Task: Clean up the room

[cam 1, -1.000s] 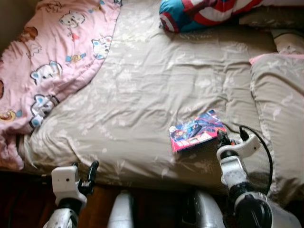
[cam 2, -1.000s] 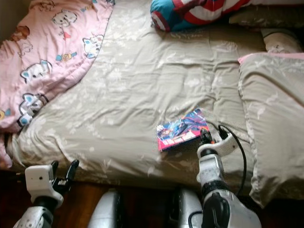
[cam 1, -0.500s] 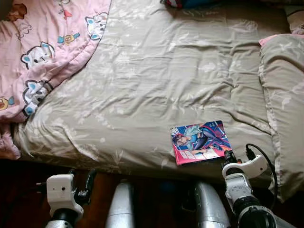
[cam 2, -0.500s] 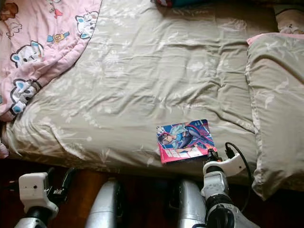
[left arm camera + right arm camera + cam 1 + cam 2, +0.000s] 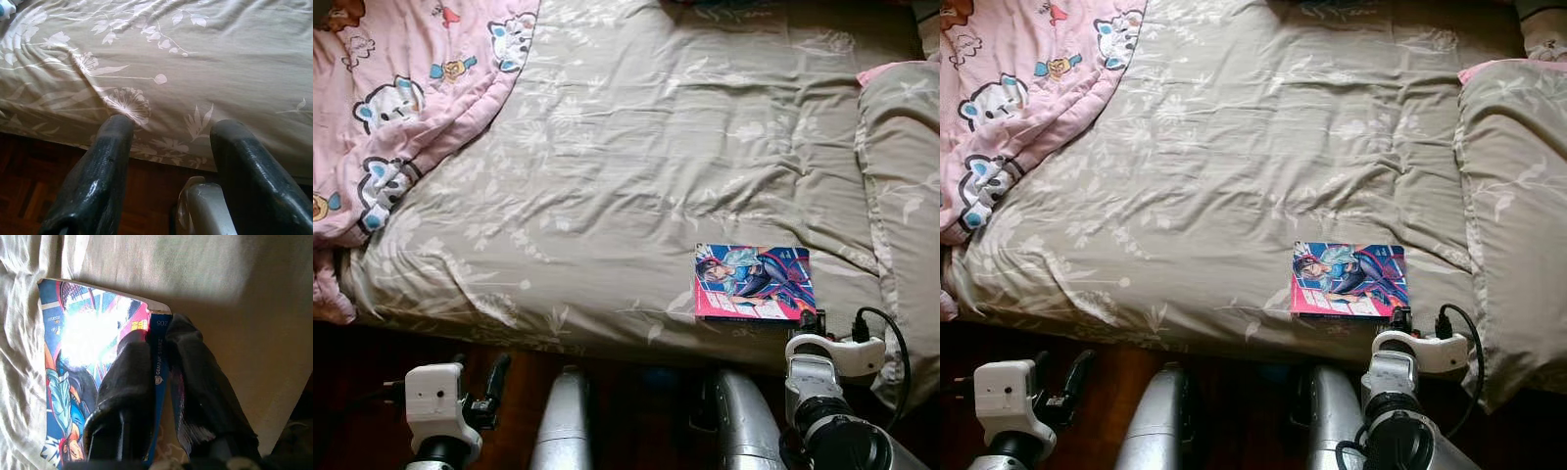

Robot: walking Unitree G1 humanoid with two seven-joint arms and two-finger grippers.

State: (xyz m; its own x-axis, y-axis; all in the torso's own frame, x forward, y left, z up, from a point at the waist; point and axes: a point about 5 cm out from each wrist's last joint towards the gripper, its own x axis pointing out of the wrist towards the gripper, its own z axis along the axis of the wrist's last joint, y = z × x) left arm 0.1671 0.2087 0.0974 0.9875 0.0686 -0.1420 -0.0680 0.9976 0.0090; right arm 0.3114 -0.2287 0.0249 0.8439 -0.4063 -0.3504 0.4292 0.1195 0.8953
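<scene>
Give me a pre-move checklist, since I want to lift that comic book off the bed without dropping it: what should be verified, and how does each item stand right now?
1. Right tool closed on the comic book: ok, its fingers pinch the spine edge in the right wrist view.
2. Depth of grip: not ok, only the near corner by the bed's edge is held, so the book may sag or slip.
3. Book free of other things: ok, it lies flat on the beige sheet, apart from the pillow and the pink blanket.
4. Left tool out of the way: ok, open, raised beside the mattress edge.
5. Where the book goes: cannot tell.
</scene>
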